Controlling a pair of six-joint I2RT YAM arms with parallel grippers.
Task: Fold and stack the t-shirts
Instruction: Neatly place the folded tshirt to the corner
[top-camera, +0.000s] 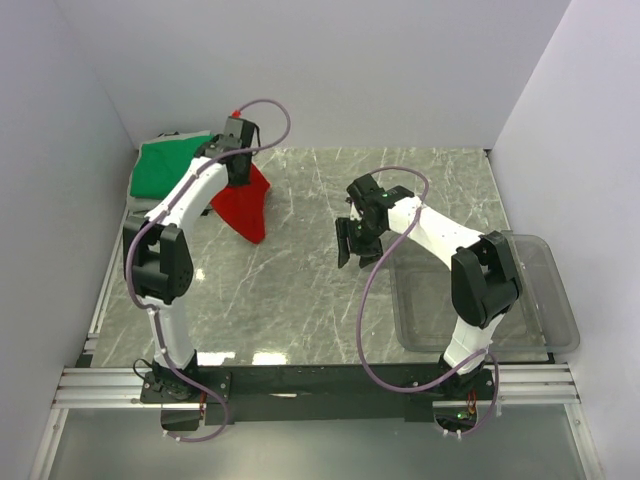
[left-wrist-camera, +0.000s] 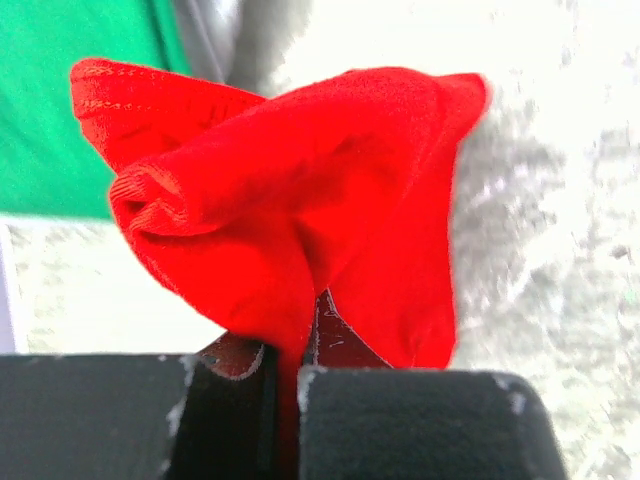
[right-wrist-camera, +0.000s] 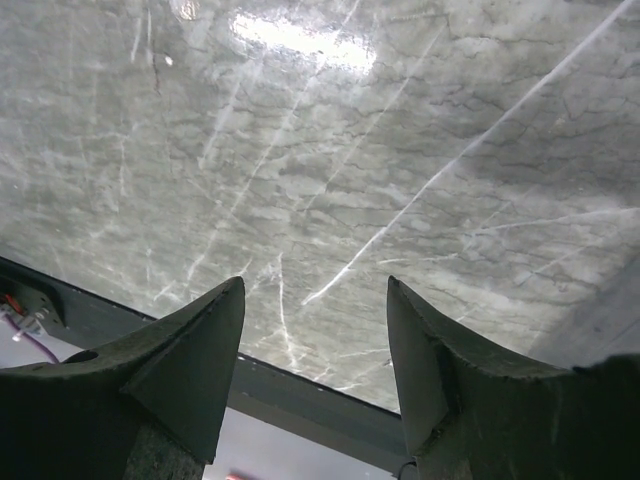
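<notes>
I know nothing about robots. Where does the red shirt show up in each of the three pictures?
Top view: the red shirt is at the upper left, held by the left gripper, just right of the green shirt.
Left wrist view: it fills the middle, pinched at the bottom edge.
Right wrist view: not in it.
Shared landmark: the marble table shows in all three; the green shirt sits upper left in the first two.

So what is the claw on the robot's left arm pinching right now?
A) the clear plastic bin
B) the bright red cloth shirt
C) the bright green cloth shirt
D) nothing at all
B: the left gripper is shut on the bright red cloth shirt, whose bunched cloth rises from between its fingers. The bright green cloth shirt lies apart in the far corner.
</notes>
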